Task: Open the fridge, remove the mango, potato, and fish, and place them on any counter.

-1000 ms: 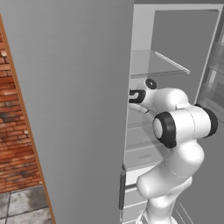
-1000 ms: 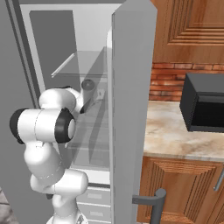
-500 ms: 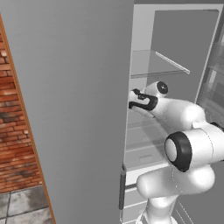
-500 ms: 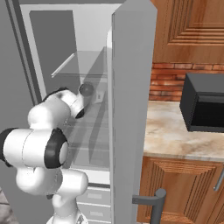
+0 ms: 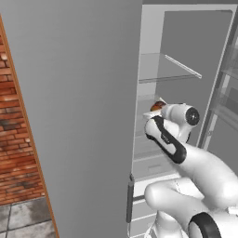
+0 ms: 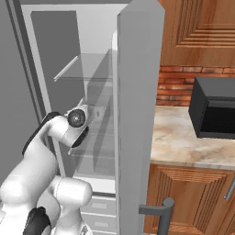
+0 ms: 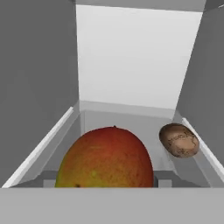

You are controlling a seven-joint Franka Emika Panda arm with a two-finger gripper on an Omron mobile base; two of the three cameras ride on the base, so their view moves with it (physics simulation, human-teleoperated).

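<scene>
The mango (image 7: 106, 158), a smooth rounded fruit shading red to orange-yellow, is at a clear glass shelf inside the open fridge (image 5: 153, 116), close before the hand camera. To its right on the same shelf sits the potato (image 7: 178, 140), a dull brown oval with rough skin. Whether the fingers are spread or pinching the mango cannot be told.
</scene>
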